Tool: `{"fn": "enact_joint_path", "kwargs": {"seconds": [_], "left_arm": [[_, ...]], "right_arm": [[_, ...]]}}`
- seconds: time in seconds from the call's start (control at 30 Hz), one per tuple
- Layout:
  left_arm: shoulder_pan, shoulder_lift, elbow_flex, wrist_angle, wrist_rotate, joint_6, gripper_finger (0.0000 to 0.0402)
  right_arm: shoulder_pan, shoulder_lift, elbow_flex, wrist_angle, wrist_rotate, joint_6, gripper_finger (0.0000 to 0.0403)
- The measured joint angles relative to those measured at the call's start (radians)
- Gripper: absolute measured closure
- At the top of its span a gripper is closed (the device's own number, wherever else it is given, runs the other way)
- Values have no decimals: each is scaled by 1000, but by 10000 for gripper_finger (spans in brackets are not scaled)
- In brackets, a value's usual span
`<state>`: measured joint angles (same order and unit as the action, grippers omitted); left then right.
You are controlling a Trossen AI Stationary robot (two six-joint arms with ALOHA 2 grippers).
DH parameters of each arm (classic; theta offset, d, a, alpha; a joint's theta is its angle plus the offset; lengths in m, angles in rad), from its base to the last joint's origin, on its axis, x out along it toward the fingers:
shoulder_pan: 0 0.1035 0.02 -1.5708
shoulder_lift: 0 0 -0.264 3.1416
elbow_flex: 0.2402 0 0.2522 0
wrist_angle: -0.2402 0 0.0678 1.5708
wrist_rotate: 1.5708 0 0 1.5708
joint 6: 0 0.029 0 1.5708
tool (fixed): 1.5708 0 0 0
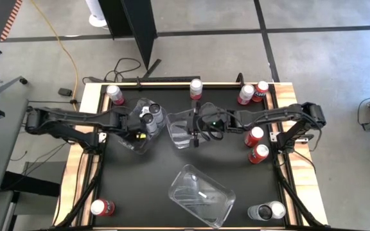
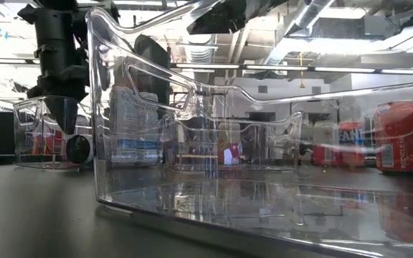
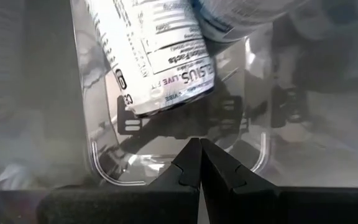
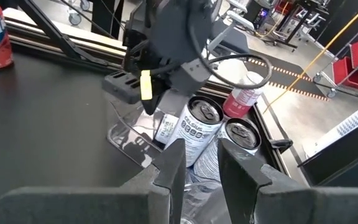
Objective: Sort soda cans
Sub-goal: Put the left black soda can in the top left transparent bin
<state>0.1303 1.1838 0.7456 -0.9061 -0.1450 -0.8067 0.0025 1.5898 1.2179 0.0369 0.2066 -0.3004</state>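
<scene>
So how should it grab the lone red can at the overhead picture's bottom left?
Take the red can around the middle of its round body, coming down from above, a finger on each side. It seems to stand upright, silver top up, with nothing close by.

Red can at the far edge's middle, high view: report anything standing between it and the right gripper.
Nothing visible does. The red can stands alone at the far edge, and only bare black table separates it from the right gripper, which sits at the right side of the middle clear bin.
</scene>
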Motion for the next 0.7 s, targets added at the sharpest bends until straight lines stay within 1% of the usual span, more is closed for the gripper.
{"fn": "enact_joint_path", "kwargs": {"seconds": [0.27,0.37,0.47,0.57,0.7], "left_arm": [[-1,113,1,14,-10,-1,401],[-1,120,3,20,-31,-1,401],[-1,108,1,32,-89,-6,401],[0,101,1,27,-121,-13,401],[0,102,1,23,-123,-13,401]], "right_arm": [[-5,0,0,0,0,-13,290],[-5,0,0,0,0,-13,290],[-5,0,0,0,0,-13,290],[-5,0,0,0,0,-12,290],[-5,0,0,0,0,-4,290]]}}
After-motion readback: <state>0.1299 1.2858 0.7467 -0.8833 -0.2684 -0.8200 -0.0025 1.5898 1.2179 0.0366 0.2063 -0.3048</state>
